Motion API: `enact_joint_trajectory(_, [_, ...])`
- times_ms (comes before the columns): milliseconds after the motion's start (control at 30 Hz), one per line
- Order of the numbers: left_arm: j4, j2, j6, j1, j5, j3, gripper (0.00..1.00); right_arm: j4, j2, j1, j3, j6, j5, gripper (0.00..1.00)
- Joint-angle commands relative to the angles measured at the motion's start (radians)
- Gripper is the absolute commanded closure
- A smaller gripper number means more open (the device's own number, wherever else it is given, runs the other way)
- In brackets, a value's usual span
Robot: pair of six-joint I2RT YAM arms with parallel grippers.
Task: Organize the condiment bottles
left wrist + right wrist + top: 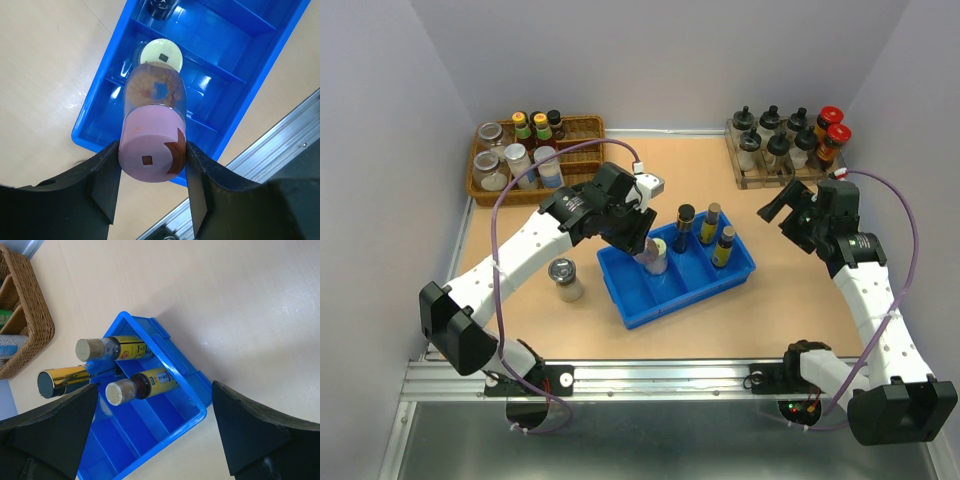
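My left gripper [642,242] is shut on the pink-lidded jar [155,95], its fingers [107,175] clamping the lid, and holds it tilted over the left end of the blue tray [732,272]. The pale-green-lidded jar [161,55] stands in the tray just beyond it. Two slim amber bottles [685,225] [711,222] [724,245] and a dark one with a black-and-gold cap stand in the tray's right compartments and also show in the right wrist view [145,384]. The grey-metal-lidded jar [563,275] stands on the table left of the tray. My right gripper [782,210] is open and empty, right of the tray.
A wicker basket [582,128] with jars and bottles stands at the back left. A clear rack [752,182] with black-knobbed cruets and two red-capped jars [834,128] stands at the back right. A metal rail [650,375] runs along the near edge.
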Motion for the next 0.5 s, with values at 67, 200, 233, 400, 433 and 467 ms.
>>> enact_joint_trajectory(67, [-0.050, 0.002, -0.004, -0.026, -0.058, 0.052, 1.00, 0.010, -0.024, 0.003, 0.015, -0.015, 0.000, 0.00])
enact_joint_trajectory(200, [-0.046, -0.010, 0.016, -0.049, 0.003, 0.067, 1.00, 0.012, -0.022, 0.003, 0.012, -0.015, 0.002, 0.00])
enact_joint_trajectory(233, [-0.051, -0.013, 0.016, -0.068, 0.007, 0.086, 1.00, 0.010, -0.022, 0.003, 0.012, -0.015, 0.002, 0.00])
enact_joint_trajectory(400, [-0.048, -0.034, 0.040, -0.097, 0.122, 0.107, 1.00, 0.012, -0.019, 0.003, 0.008, -0.014, 0.001, 0.00])
enact_joint_trajectory(433, [-0.060, -0.028, 0.044, -0.108, 0.129, 0.106, 1.00, 0.012, -0.019, 0.003, 0.009, -0.014, 0.002, 0.00])
enact_joint_trajectory(467, [-0.065, -0.012, 0.050, -0.121, 0.129, 0.106, 1.00, 0.012, -0.019, 0.003, 0.008, -0.012, 0.002, 0.00])
